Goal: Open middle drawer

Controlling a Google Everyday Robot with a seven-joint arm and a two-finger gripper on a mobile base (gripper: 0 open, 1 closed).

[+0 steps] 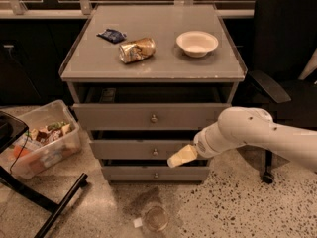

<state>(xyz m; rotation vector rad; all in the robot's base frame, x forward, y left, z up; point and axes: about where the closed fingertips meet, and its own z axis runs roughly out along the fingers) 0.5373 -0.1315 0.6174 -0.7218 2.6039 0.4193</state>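
Lower centre of frame, nearest the camera: a clear cup [156, 217] and a paper scrap [137, 222] lie on the speckled floor, in front of the cabinet. A black bar [59, 207] crosses the lower left corner.

Centre right: the gripper [182, 155] hangs just right of the knob [155, 152] and close before the middle drawer [129, 149], apart from the knob. Whether it is spread or closed cannot be told. The arm enters from the right edge.

Step in hand, as judged: approach; the knob is not taken. The drawer front appears, at most, barely forward of the frame, though the shadow above it makes this uncertain. The next move calls for a short shift to the left to bracket the knob, a closing on it, then a straight pull toward the camera.

Room: the pull path runs above the cup, so low travel is inadvisable. A plastic bin [39, 138] stands at left, well apart. An office chair [277, 83] stands at right, near the arm.

Upper frame: the cabinet top [89, 66] carries a crushed can [137, 50], a bowl [197, 42] and a packet [112, 34], none near the edges
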